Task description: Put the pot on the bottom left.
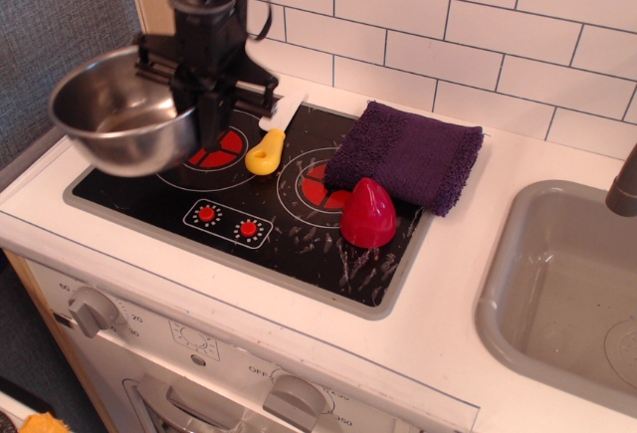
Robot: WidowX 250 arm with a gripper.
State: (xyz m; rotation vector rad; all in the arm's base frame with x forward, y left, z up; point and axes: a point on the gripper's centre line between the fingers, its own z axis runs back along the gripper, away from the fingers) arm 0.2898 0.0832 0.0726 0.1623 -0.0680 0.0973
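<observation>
The pot is a shiny steel bowl with a rolled rim. It hangs in the air over the left edge of the black stovetop, above the left burner area. My gripper is shut on the pot's right rim, with the black arm rising straight above it. The pot is level and empty. The left burner ring is mostly hidden behind the gripper and pot.
A yellow-handled knife lies between the burners. A purple cloth covers the back right of the stove, with a red pear-shaped object in front of it. A grey sink is at the right. Wooden post at back left.
</observation>
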